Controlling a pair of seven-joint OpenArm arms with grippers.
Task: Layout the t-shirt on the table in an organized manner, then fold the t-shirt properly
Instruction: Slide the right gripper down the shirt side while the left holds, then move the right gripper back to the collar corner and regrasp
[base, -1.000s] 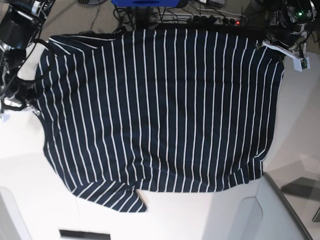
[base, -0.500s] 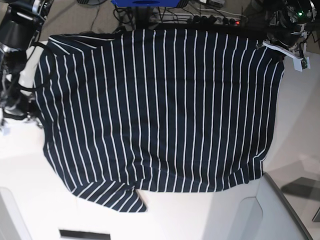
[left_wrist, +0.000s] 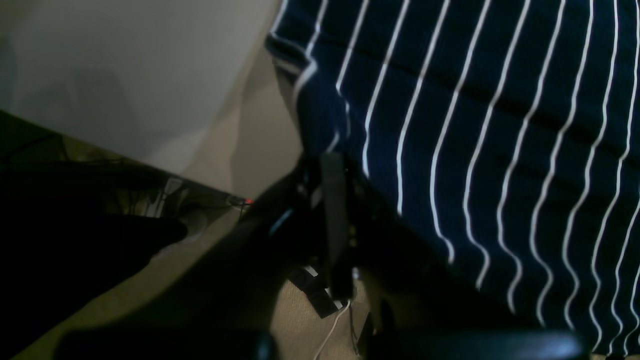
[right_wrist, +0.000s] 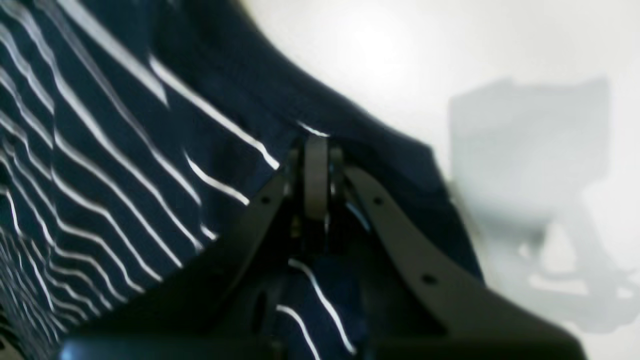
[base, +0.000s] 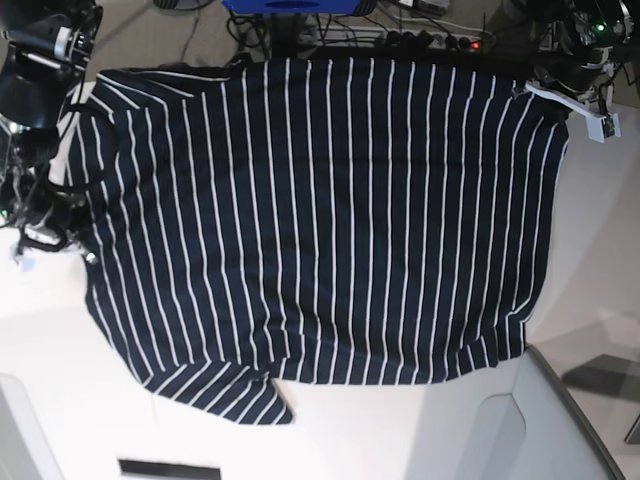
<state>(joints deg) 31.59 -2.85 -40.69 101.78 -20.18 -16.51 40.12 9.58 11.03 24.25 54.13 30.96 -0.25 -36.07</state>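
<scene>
The t-shirt (base: 320, 220), dark navy with thin white stripes, lies spread wide over the white table (base: 400, 430), one sleeve pointing to the front left. My right gripper (base: 62, 228), at the shirt's left edge, is shut on a fold of its hem; the right wrist view shows the fingers (right_wrist: 316, 175) pinching the fabric (right_wrist: 125, 150) above the table (right_wrist: 400, 50). My left gripper (base: 540, 95), at the far right corner, is shut on the shirt's edge (left_wrist: 450, 125), fingers (left_wrist: 334, 215) together; this corner hangs over the table's far edge (left_wrist: 125, 75).
Cables and a power strip (base: 430, 40) lie on the floor beyond the far edge, beside a blue object (base: 290, 8). A grey raised panel (base: 560, 420) stands at the front right. A black slot (base: 170, 468) sits at the front edge.
My right gripper has moved toward the front along the table's left side, drawing the shirt's left edge with it. The left arm and the far right corner have not moved.
</scene>
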